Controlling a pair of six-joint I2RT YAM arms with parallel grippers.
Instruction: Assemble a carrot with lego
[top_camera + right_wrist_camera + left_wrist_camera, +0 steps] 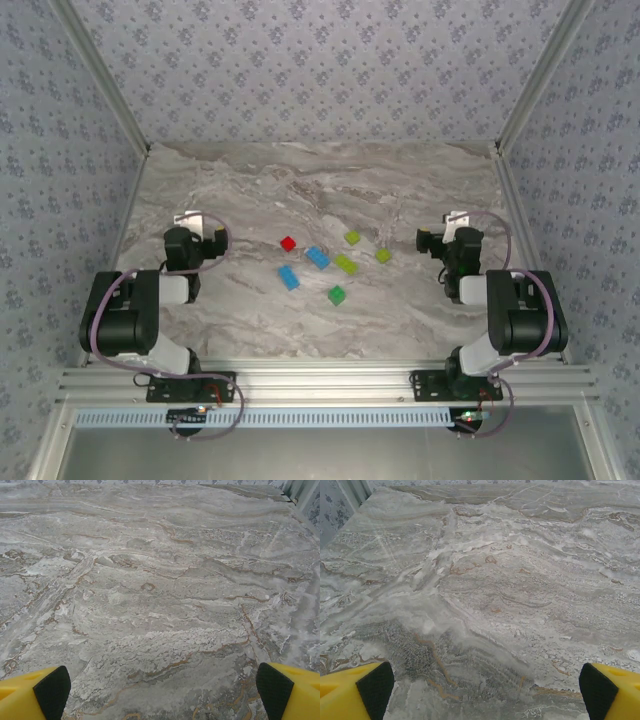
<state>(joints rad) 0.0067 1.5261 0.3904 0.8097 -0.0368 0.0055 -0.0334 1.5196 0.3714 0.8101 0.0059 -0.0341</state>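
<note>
1. The left gripper [485, 694] is held wide open above the marble-patterned table [230, 180]. Only tabletop is seen between its yellow, black-padded fingers [374, 690].
2. The right gripper [164, 692] is likewise spread wide. Nothing is gripped between its fingers [276, 690].
3. The lego [346, 264] is laid out as seven loose bricks clustered at the middle of the table. The cluster is located between the two grippers and well apart from both.
4. The red brick [288, 243] is placed at the far-left corner of the cluster, on the side of the left gripper.
5. Two light blue bricks are noted. One [318, 257] is set just right of the red brick. The other [289, 277] is set closer to the arm bases.
6. Three lime-yellow bricks are noted: one at the far side [352, 238], one at the centre [347, 265] beside the first blue brick, and one [383, 255] nearest the right gripper.
7. A darker green brick [337, 295] is positioned closest to the near edge.
8. Each brick is laid flat and singly on the table. The studs are too small to be resolved.
</note>
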